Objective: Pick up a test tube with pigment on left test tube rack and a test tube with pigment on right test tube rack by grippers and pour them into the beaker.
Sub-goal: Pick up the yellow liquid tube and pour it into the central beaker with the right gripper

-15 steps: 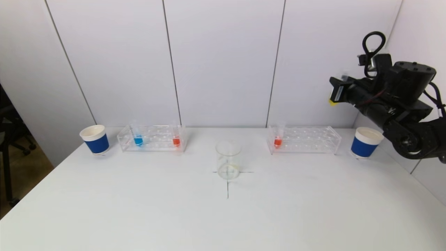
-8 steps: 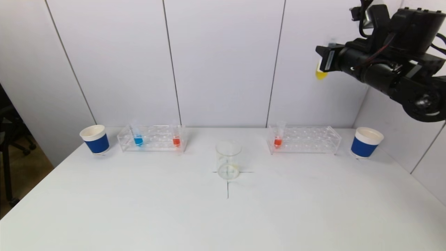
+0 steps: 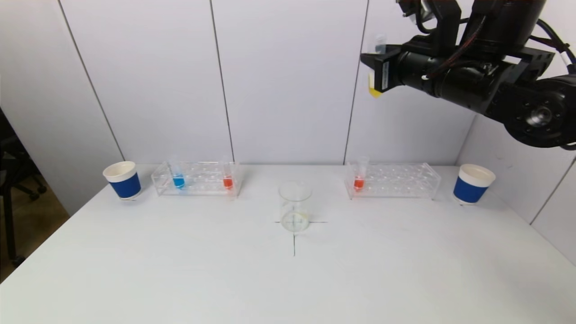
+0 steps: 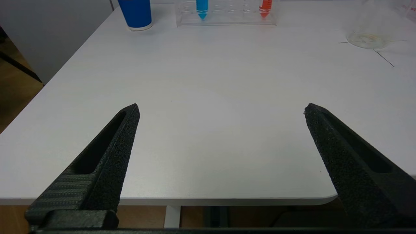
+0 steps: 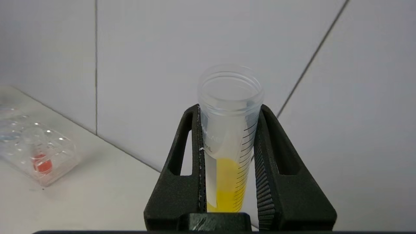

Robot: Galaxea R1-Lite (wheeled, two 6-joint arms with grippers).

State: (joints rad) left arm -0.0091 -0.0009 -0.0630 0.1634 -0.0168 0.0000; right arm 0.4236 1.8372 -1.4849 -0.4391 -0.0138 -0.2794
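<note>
Head view: right gripper (image 3: 377, 67) high above right rack (image 3: 392, 180), pinching yellow tube (image 3: 375, 67) upright. Beaker (image 3: 295, 211) at table centre on cross mark, well apart and lower. Left rack (image 3: 195, 178) holds blue tube (image 3: 178, 177) and red tube (image 3: 227, 179); right rack keeps one red.

Left wrist view: left gripper (image 4: 221, 109) spread wide, empty, low near table's front edge; idle.

Right wrist view: fingers (image 5: 265, 182) pressed on yellow tube, pigment at bottom.

Step, by judgement: carry to beaker. Next: lower over rim, then tip; left-rack tube not yet picked.
</note>
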